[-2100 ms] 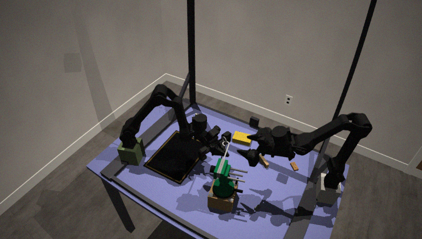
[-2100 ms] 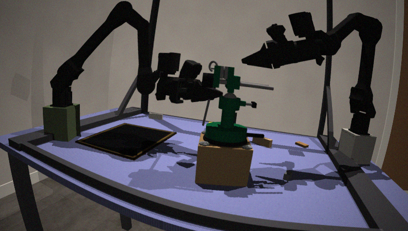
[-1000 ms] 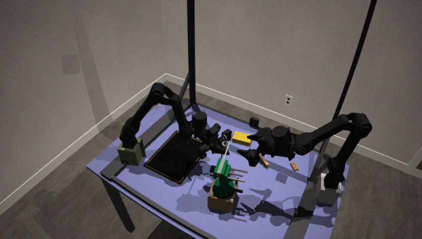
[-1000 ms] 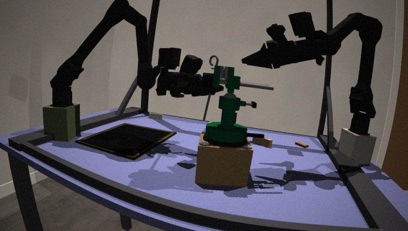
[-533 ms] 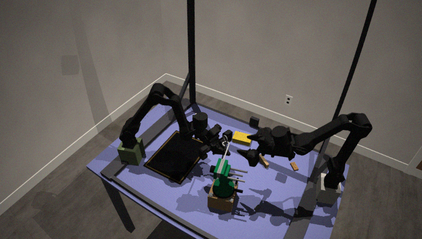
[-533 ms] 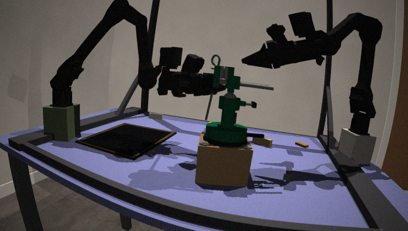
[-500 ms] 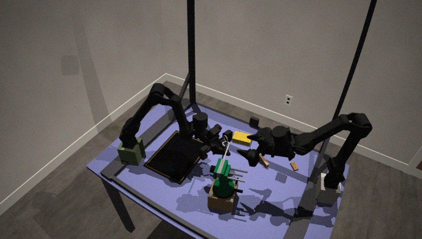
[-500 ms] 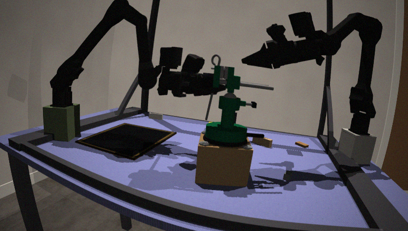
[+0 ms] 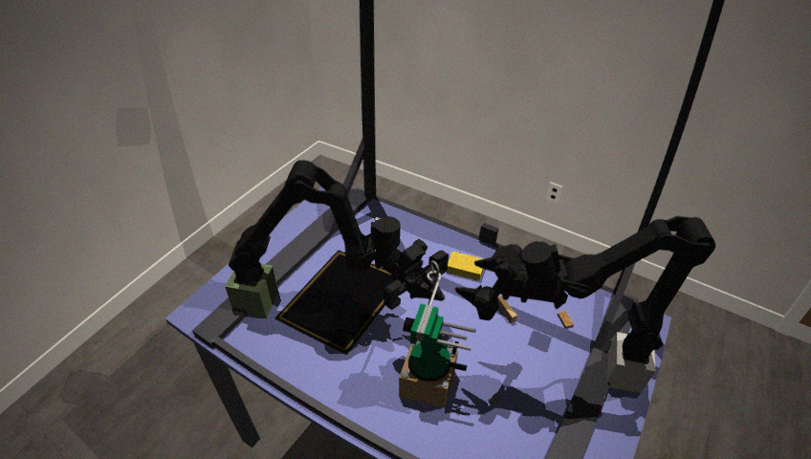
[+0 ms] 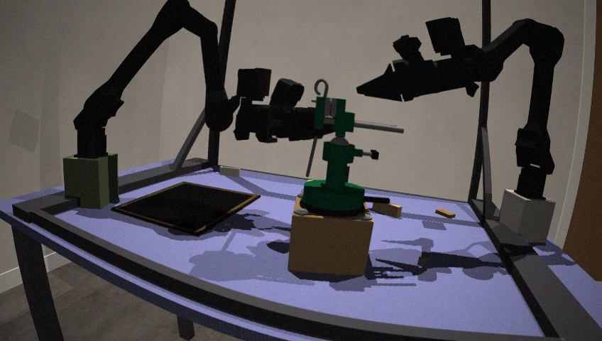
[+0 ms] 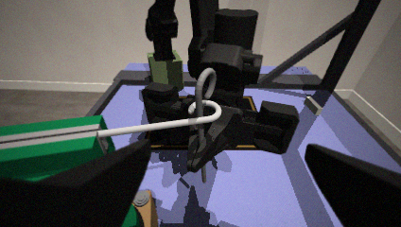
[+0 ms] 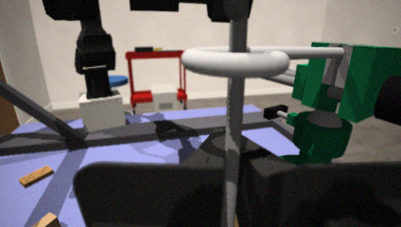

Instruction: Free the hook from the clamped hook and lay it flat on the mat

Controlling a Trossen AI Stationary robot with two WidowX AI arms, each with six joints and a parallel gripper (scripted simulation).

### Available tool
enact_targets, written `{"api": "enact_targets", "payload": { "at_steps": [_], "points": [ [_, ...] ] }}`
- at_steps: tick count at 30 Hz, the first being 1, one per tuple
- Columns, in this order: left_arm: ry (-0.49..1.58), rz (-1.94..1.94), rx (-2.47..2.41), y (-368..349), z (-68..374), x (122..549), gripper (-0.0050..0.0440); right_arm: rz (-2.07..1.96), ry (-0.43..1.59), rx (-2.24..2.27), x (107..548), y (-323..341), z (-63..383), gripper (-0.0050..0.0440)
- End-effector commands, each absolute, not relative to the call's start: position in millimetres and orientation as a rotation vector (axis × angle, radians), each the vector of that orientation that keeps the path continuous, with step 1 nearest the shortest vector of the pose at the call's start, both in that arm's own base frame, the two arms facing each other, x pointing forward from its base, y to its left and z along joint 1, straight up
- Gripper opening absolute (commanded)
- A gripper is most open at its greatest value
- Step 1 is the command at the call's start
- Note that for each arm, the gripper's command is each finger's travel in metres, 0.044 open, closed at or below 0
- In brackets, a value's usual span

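Observation:
The hanging hook [image 9: 437, 268] [image 10: 321, 84] [image 11: 201, 85] [image 12: 232, 123] is a grey metal rod with a curled top. Its top curl stands a little above the loop of the clamped hook [image 9: 434, 293] [image 11: 156, 125] [image 12: 236, 61], and its shaft passes down through that loop. The clamped hook sticks out level from the green vise [image 9: 427, 329] [image 10: 338, 122] [image 11: 47, 147] [image 12: 364, 80]. My right gripper [image 9: 426, 281] [image 11: 190, 169] [image 12: 222, 136] is shut on the hanging hook's shaft below the loop. My left gripper [image 9: 468, 277] [image 10: 363, 89] is open wide and empty, apart from the hooks, facing them. The black mat [image 9: 336, 301] [image 10: 185, 204] lies flat beside the vise.
The vise stands on a wooden block [image 9: 424, 389] [image 10: 329, 243]. A yellow block [image 9: 465, 264], two small wooden pieces [image 9: 506, 310] [image 9: 564, 318] [image 10: 388, 209] [image 10: 445, 212] and a dark cube [image 9: 488, 232] lie behind the vise. Tall black frame posts stand at the table's back.

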State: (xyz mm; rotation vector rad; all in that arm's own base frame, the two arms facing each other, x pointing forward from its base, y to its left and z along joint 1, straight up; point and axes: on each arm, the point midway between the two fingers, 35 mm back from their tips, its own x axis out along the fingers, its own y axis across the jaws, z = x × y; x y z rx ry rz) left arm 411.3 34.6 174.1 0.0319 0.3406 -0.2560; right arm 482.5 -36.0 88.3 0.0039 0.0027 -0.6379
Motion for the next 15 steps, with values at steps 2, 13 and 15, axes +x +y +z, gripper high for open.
{"api": "enact_targets", "payload": {
  "at_steps": [2, 13, 15],
  "points": [
    [0.317, -0.257, 0.046, 35, 184, 413, 0.0440, -0.638, -0.023, 0.011, 484, -41, 100, 0.0000],
    [0.317, -0.257, 0.046, 35, 184, 413, 0.0440, -0.638, -0.023, 0.010, 483, -52, 100, 0.0000],
    [0.317, -0.257, 0.046, 35, 184, 413, 0.0440, -0.638, -0.023, 0.010, 483, -53, 100, 0.0000]
  ]
}}
